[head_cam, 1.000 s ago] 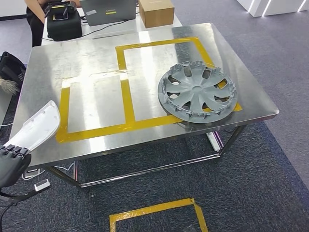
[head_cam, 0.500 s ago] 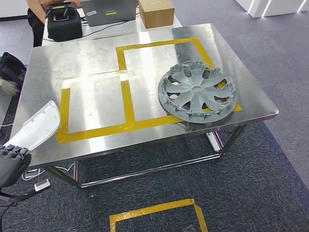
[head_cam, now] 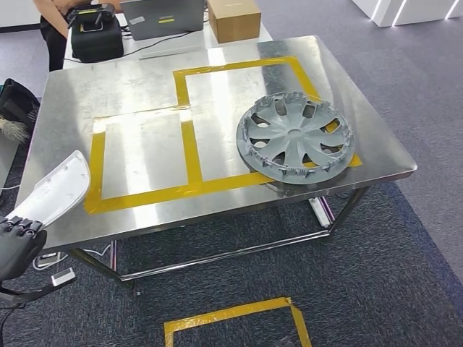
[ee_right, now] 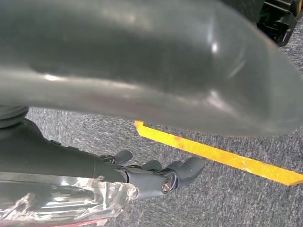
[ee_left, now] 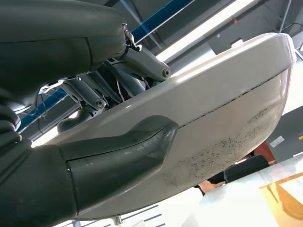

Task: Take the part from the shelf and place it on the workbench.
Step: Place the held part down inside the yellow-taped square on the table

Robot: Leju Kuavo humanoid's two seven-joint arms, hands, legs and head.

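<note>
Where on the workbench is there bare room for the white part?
The left taped rectangle is bare, nearest the white part in the left hand. The right rectangle's far half is free; the hubcap crowds its near right corner.

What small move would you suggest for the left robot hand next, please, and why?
Probably carry the white part forward over the workbench. The left robot hand grips it at the near-left edge, short of the left yellow-taped rectangle, which lies bare; the grey wheel cover occupies the right one.
</note>
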